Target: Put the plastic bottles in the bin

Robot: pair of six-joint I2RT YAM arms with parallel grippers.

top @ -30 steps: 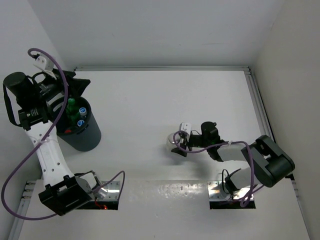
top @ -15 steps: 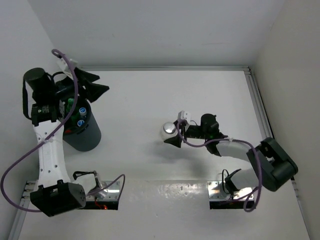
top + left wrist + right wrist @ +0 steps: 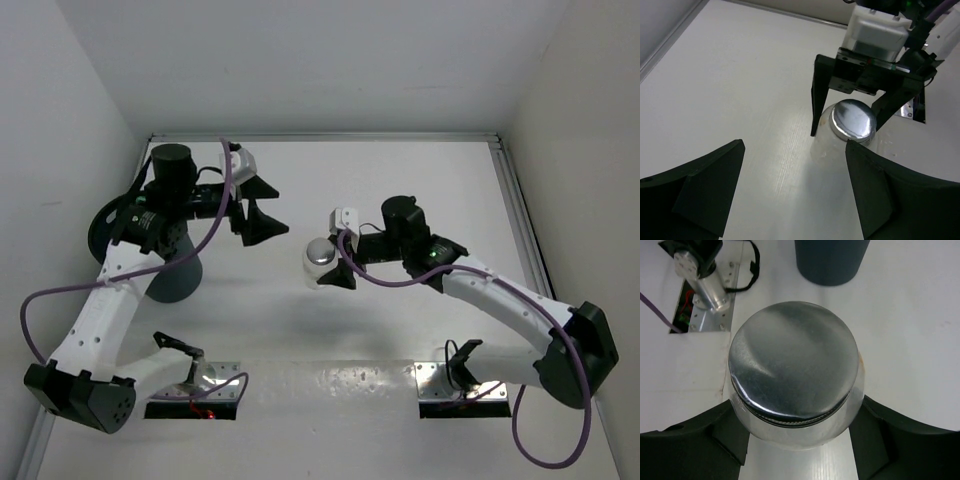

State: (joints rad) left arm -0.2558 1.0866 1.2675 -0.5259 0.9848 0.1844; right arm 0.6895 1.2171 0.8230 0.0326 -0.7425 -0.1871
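A plain clear bottle (image 3: 320,258) with a wide silver cap hangs above the middle of the table. My right gripper (image 3: 334,254) is shut on its body from both sides; the right wrist view shows the bottle (image 3: 795,360) wedged between the black fingers (image 3: 880,432). My left gripper (image 3: 282,209) stands open a short way to the left, pointing at it, with nothing between its fingers. In the left wrist view the bottle (image 3: 852,120) sits ahead of the left gripper (image 3: 795,150). The bin (image 3: 178,282) stands at the left, its opening hidden by my left arm.
White walls close in the table on the left, back and right, with a metal rail (image 3: 515,200) along the right side. Metal base plates (image 3: 455,385) sit at the near edge. The bin's lower wall (image 3: 830,260) shows at the top of the right wrist view.
My left arm swung from over the bin rightward to the table's middle, gripper open. My right arm carried the clear bottle up and leftward, towards the left gripper.
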